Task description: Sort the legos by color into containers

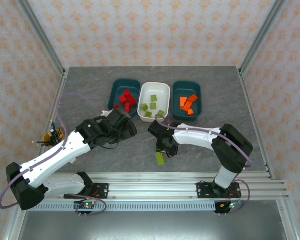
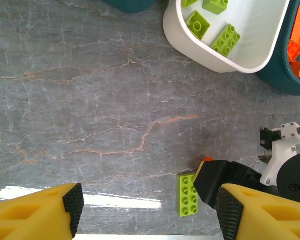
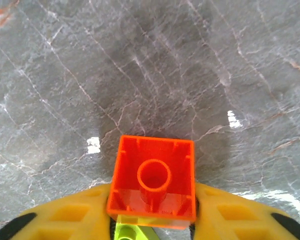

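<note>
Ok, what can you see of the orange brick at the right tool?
The orange brick is a small square of glossy, slightly translucent plastic, seen from its hollow underside with one round tube in the middle. It sits between the right tool's yellow fingers, which press its two sides, over the grey marbled table. A lime-green piece shows at its near edge.

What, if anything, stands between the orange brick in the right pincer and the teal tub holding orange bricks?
Nothing visible. Bare table lies between the orange brick in the right pincer and that teal tub; the white tub sits to its left.
</note>
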